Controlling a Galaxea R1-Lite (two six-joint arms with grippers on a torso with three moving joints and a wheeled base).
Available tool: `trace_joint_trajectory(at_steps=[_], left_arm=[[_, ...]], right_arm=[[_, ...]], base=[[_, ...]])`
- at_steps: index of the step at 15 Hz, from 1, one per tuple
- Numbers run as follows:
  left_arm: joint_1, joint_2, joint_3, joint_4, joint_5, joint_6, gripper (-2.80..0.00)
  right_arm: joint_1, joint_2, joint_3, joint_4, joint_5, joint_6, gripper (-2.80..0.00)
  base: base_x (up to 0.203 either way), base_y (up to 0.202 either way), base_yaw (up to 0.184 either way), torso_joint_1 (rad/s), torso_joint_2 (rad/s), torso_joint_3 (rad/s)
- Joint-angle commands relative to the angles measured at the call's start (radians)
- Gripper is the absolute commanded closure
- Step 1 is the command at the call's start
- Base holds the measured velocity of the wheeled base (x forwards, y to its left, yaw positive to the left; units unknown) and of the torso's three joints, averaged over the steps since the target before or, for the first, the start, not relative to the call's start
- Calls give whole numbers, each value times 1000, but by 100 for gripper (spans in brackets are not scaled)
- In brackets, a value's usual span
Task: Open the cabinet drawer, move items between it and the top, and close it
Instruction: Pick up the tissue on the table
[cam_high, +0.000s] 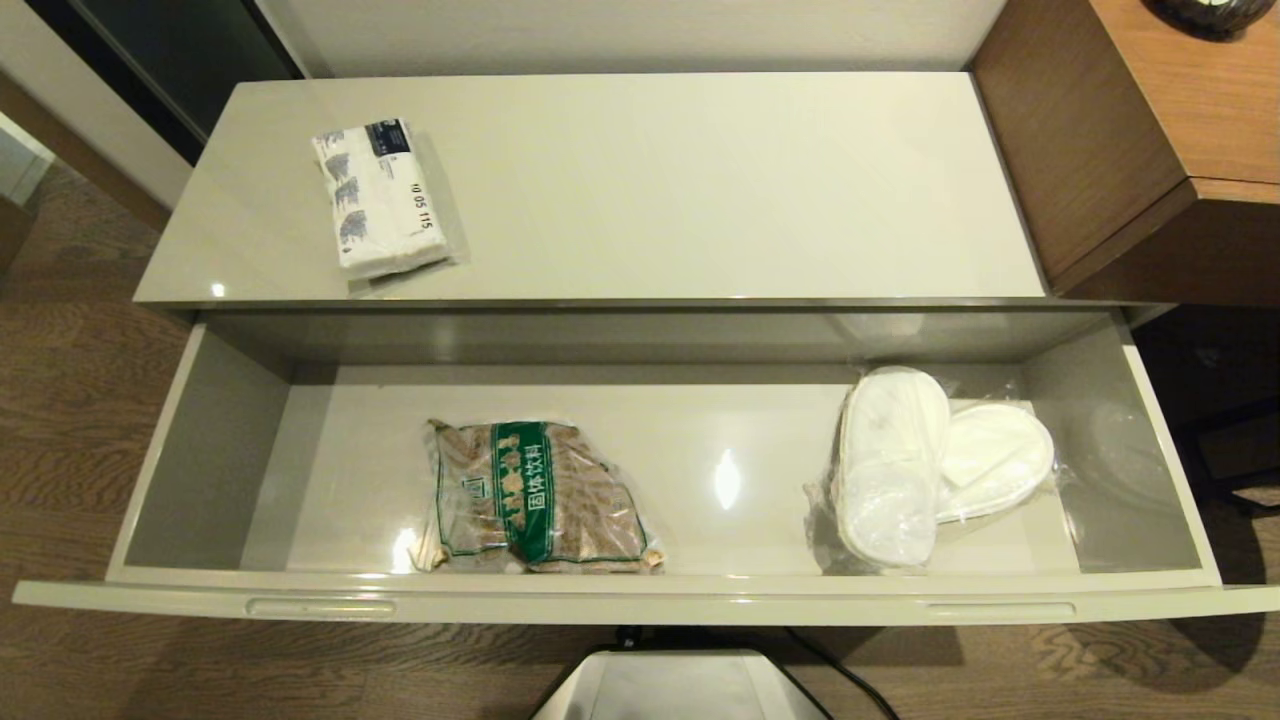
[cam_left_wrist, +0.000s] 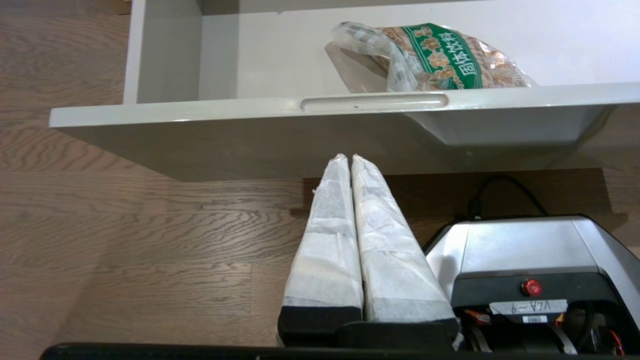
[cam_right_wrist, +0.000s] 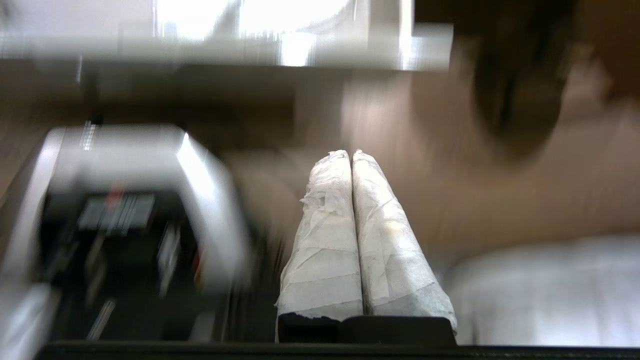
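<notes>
The cabinet drawer stands pulled fully out. Inside it at the right lie the white slippers in clear film. The tissue pack with "10 05 115" rests on the cabinet top, at its left. Neither arm shows in the head view. My left gripper is shut and empty, low in front of the drawer's front panel, below its left slot. My right gripper is shut and empty, below the drawer's right end, with the view around it smeared.
A brown packet with a green band lies in the drawer left of centre. A brown wooden desk adjoins the top at the right. My own base stands on the wooden floor in front of the drawer.
</notes>
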Motion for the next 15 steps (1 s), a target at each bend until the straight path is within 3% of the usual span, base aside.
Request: trace_joint_trajectory(at_steps=[1,3,5,7,9,11,12,14,15], left_arm=[[0,1,2,0,0,1,0],[0,1,2,0,0,1,0],[0,1,2,0,0,1,0],[0,1,2,0,0,1,0],[0,1,0,0,0,1,0],[0,1,2,0,0,1,0],[0,1,2,0,0,1,0],[0,1,0,0,0,1,0],[0,1,2,0,0,1,0]], right_arm=[[5,-93,277,-565,1,-38,0],[6,-102,498,-880,51,-73,0],[7,-107,657,-1031,199,-98,0],[8,-110,703,-1033,264,-89,0],[8,-110,697,-1014,270,-1,0],[8,-110,698,-1015,262,9,0],[8,-110,698,-1014,248,7,0],[8,-110,699,-960,111,-2,0],[8,-110,700,-958,132,-15,0]], base=[[0,0,0,0,0,0],[0,0,0,0,0,0],[0,0,0,0,0,0],[0,0,0,0,0,0],[0,0,0,0,0,0],[0,0,0,0,0,0],[0,0,0,0,0,0],[0,0,0,0,0,0],[0,0,0,0,0,0]])
